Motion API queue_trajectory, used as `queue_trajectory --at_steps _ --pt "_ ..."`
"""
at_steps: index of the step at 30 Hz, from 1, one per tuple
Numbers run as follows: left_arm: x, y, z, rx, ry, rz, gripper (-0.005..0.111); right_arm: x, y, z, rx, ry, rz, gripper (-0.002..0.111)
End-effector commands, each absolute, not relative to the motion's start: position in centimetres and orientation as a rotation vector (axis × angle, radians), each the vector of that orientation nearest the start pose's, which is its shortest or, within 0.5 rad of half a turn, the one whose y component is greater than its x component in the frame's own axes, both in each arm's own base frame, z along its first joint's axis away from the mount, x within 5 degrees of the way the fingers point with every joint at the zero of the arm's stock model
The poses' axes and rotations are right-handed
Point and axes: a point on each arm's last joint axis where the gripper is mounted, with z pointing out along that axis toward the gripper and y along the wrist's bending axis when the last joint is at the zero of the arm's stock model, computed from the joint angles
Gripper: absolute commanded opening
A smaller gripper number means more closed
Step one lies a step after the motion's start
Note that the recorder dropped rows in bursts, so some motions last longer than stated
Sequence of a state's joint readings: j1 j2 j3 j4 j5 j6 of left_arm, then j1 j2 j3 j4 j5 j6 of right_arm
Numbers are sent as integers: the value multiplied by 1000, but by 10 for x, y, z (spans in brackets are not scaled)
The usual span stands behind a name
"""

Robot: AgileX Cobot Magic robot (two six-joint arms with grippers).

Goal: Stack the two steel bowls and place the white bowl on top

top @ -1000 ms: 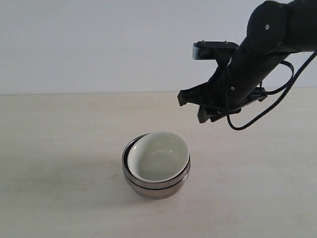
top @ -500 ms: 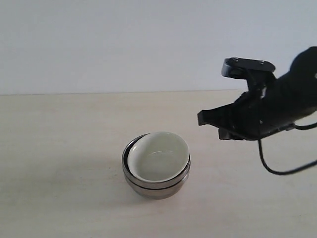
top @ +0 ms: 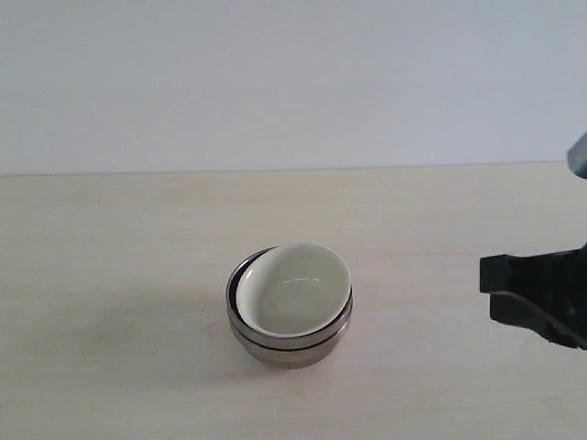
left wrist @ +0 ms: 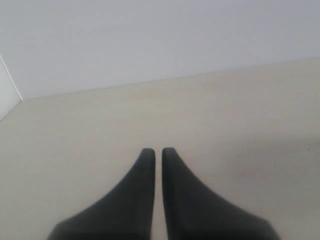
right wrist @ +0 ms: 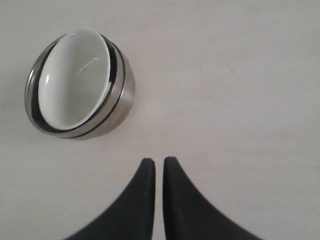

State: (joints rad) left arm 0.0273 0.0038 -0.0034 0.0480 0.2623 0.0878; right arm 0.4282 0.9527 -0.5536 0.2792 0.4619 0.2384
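The two steel bowls [top: 290,349] sit nested one inside the other on the table [top: 110,275], and the white bowl [top: 293,289] rests inside the upper one. By the look of it, the stack the task asks for is already made.

The right gripper [right wrist: 159,162] has its jaws drawn almost together, with only a thin slit between them, and it holds nothing. The stack lies ahead of its fingertips and off to one side, well apart from them. The left gripper [left wrist: 157,151] is closed in the same way and also empty. Only bare table lies ahead of it, and none of the bowls appear in its view.

The white bowl sits off-centre and slightly tilted. A dark crescent of gap shows along one side, between it and the steel rim. It looks glazed, so it is probably light, stiff, slick and liable to chip.

If it needs straightening, the rim is the likely place to hold it, with one finger inside and one in the gap and only gentle pressure. The steel bowls look rigid and mirror-smooth, so they would probably slide on the table if pushed sideways.
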Motion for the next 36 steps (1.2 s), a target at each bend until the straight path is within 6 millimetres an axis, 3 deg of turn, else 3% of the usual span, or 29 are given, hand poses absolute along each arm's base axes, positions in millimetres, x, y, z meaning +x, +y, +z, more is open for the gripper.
queue_trajectory --at_steps 1,8,20,36 --pt "55 3 190 69 1738 118 4 142 78 270 -7 2349 618 1" --pt "55 3 190 69 1738 118 4 130 73 284 -13 2252 650 1" --pt "55 3 190 69 1738 118 4 128 68 284 -7 2164 647 1" --pt "55 3 190 69 1737 118 4 61 28 231 66 1658 718 1"
